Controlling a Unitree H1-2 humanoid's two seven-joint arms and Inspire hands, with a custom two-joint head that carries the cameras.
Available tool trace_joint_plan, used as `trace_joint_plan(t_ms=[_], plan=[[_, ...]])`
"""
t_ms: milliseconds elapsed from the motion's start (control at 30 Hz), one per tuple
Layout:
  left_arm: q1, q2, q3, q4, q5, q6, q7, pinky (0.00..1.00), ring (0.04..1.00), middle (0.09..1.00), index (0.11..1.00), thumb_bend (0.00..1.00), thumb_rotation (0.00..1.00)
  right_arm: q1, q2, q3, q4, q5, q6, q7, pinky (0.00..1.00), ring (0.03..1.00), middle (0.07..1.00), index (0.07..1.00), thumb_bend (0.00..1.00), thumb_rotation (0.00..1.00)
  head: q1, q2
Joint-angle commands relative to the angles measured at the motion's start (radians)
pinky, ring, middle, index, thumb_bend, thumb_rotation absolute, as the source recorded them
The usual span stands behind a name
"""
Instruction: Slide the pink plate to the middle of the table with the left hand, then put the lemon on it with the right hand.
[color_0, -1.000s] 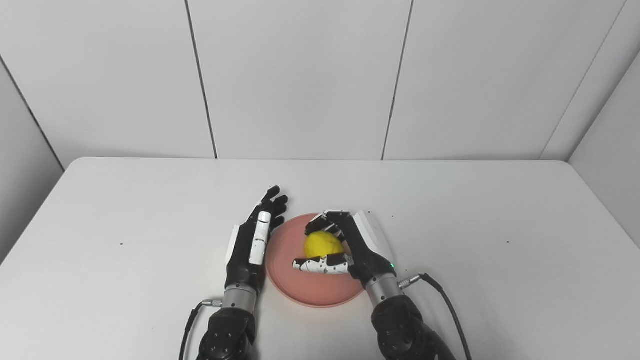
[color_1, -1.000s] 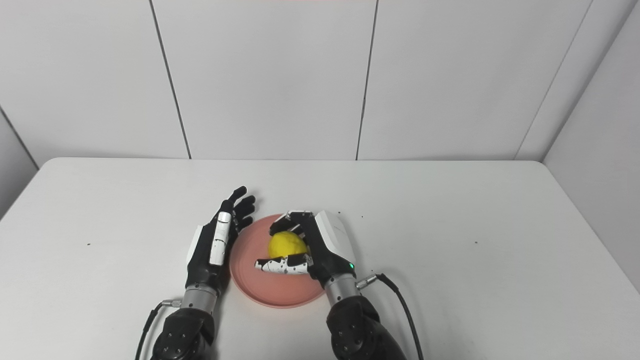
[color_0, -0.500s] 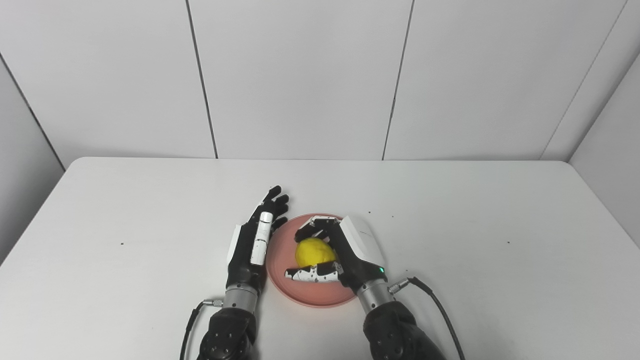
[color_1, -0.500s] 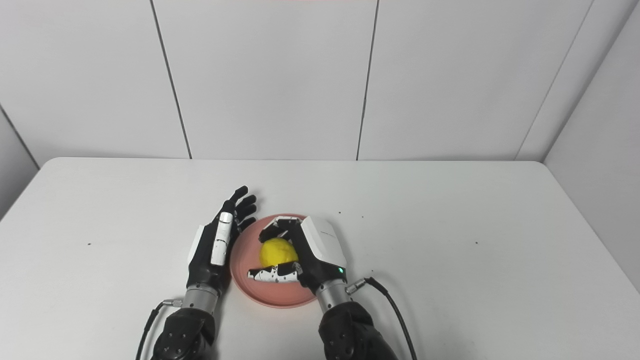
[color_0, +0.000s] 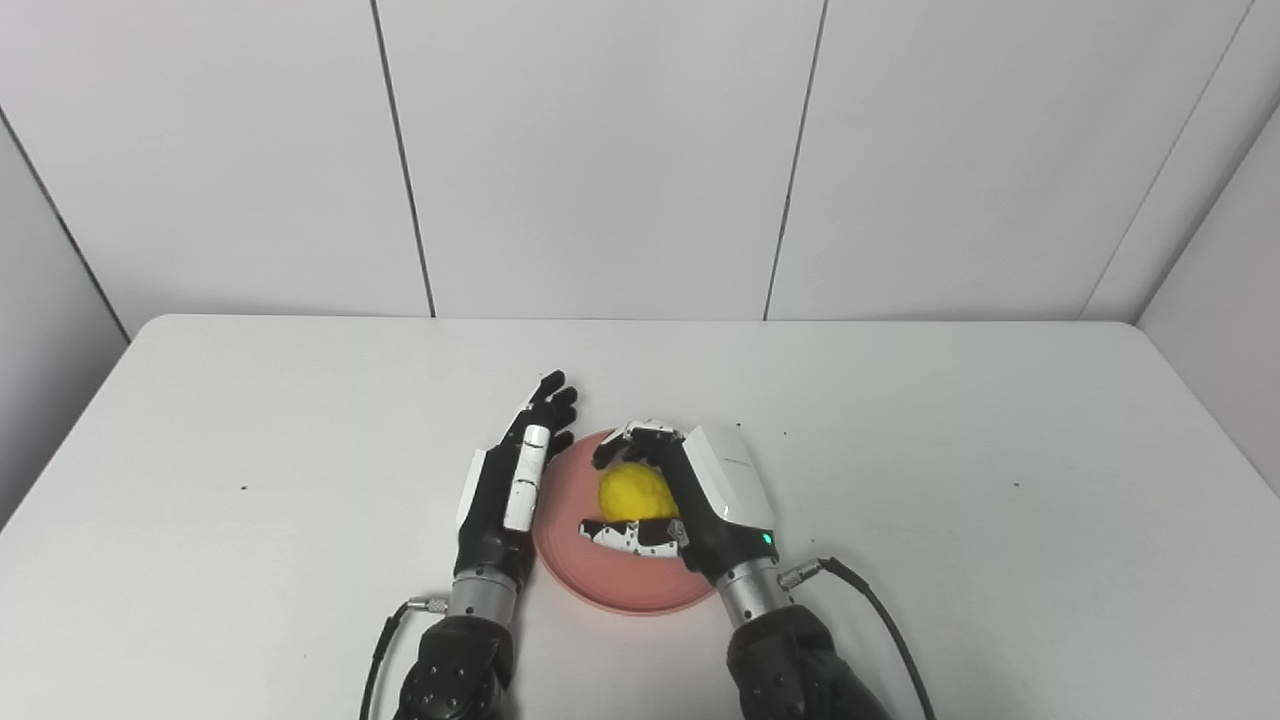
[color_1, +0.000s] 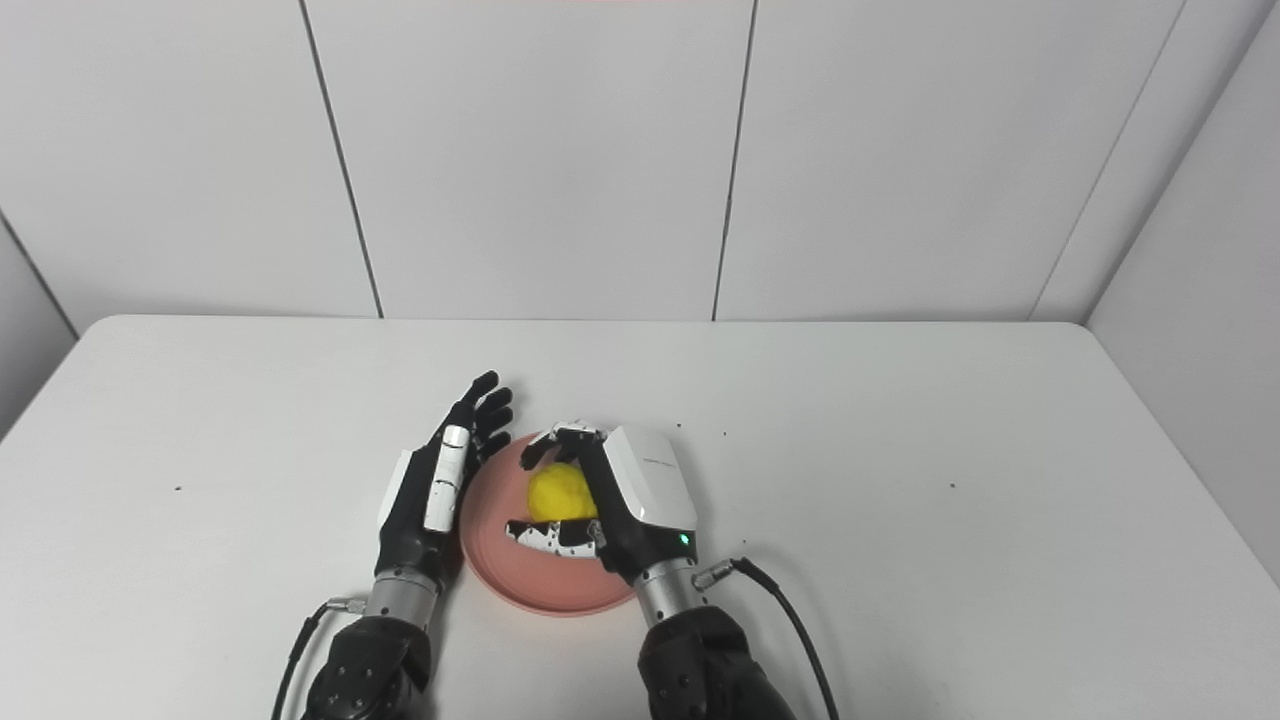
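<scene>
A white tabletop (color_0: 300, 420) stands before plain pale wall panels (color_0: 600, 150), seen from above and in front. Near the middle of the tabletop, toward its front edge, lies a round, shallow pink plate (color_0: 610, 585). This placement suggests the sliding step is done.

The robot's left hand (color_0: 505, 490), black with a white stripe along the thumb, stands on edge at the plate's 9 o'clock side, just beside the rim. Its fingers (color_0: 548, 400) are straight and spread, pointing toward 12 o'clock, and it holds nothing. From these views it cannot be told whether the palm touches the rim. It appears to wait there as a stop, keeping the plate from shifting.

The robot's right hand (color_0: 690, 495), black with a white back cover, reaches in from the plate's 5 o'clock side and is curled around a yellow, slightly bumpy lemon (color_0: 635, 493). The fingers arch over the lemon's far side at 12 o'clock and the thumb crosses under its near side at 6 o'clock, so the fruit is caged between them. The lemon sits over the plate's centre, a little toward 12 o'clock. Whether it already rests on the plate or hangs just above it cannot be seen. The likely remaining step is to let go of the fruit and withdraw.
</scene>
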Motion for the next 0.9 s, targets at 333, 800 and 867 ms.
trace_joint_plan(t_ms=[333, 800, 867], plan=[[0.009, 0.003, 0.008, 0.007, -0.017, -0.028, -0.01, 0.87, 0.863, 0.869, 0.86, 0.64, 1.0, -0.015, 0.0, -0.009, -0.036, 0.017, -0.061, -0.01, 0.86, 0.859, 0.85, 0.767, 0.62, 0.34, 0.002, 0.002], [0.012, -0.001, 0.01, -0.001, -0.001, 0.001, 0.006, 0.92, 0.888, 0.867, 0.874, 0.67, 1.0, 0.014, -0.001, -0.034, -0.071, 0.1, -0.119, -0.005, 0.95, 0.957, 0.944, 0.897, 0.64, 0.77, 0.002, 0.003], [0.013, -0.004, 0.013, -0.003, -0.002, 0.002, 0.01, 0.91, 0.886, 0.861, 0.87, 0.67, 1.0, 0.02, 0.002, -0.048, -0.075, 0.127, -0.131, -0.004, 0.95, 0.951, 0.942, 0.91, 0.64, 0.82, 0.001, 0.004]])
